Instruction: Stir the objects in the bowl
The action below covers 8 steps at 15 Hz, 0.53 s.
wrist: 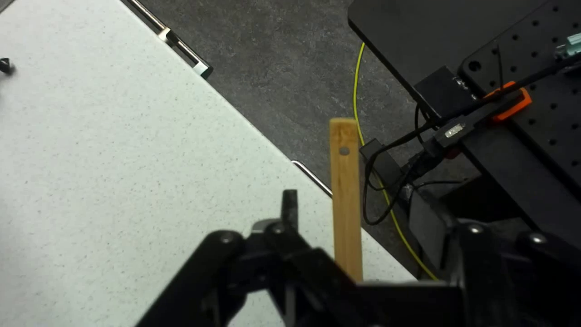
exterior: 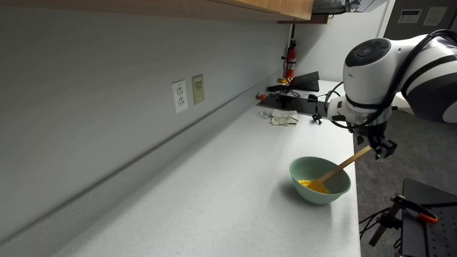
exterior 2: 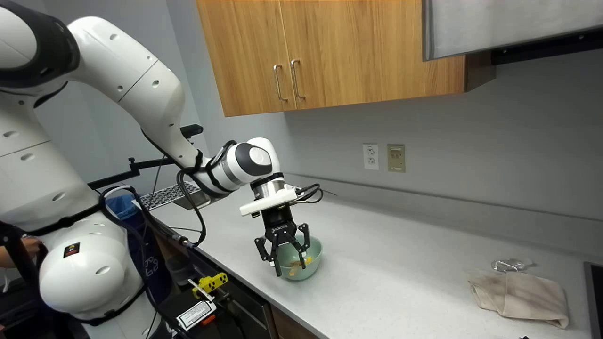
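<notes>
On the counter near its front edge stands the pale mint-green bowl (exterior: 317,198), seen in both exterior views (exterior 2: 314,263). Yellow objects (exterior: 304,182) lie at its bottom, partly covered by the head of a wooden spoon (exterior: 345,163). The spoon leans on the rim, its handle sticking out over the counter edge. In the wrist view the handle (wrist: 346,195) rises between the spread fingers of my gripper (wrist: 358,213), with a gap visible on either side. An exterior view shows the gripper (exterior 2: 290,267) pointing down in front of the bowl, fingertips apart. The bowl is outside the wrist view.
A folded cloth (exterior: 284,117) lies further along the counter, before a black cooktop (exterior: 292,103). Wooden cabinets (exterior 2: 348,52) hang above. Beyond the counter edge, a black cart (wrist: 508,113) with cables stands over the floor.
</notes>
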Each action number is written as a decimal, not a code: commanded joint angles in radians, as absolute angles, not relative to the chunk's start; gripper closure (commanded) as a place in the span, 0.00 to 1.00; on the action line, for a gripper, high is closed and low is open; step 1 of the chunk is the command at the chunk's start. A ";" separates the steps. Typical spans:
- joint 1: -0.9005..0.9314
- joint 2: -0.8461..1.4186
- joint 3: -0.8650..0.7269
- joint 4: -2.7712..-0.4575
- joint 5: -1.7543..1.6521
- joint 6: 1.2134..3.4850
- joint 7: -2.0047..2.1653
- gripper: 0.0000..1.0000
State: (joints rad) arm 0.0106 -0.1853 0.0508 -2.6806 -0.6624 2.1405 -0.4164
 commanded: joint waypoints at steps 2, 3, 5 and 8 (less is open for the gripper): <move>0.034 -0.174 0.055 -2.674 -0.691 2.115 -0.393 0.72; 0.034 -0.174 0.055 -2.674 -0.692 2.115 -0.391 0.81; 0.036 -0.176 0.056 -2.674 -0.689 2.116 -0.394 0.94; 0.037 -0.180 0.056 -2.674 -0.685 2.117 -0.394 0.96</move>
State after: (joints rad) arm 0.0213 -0.1804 0.0566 -2.6802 -0.6628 2.1353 -0.4154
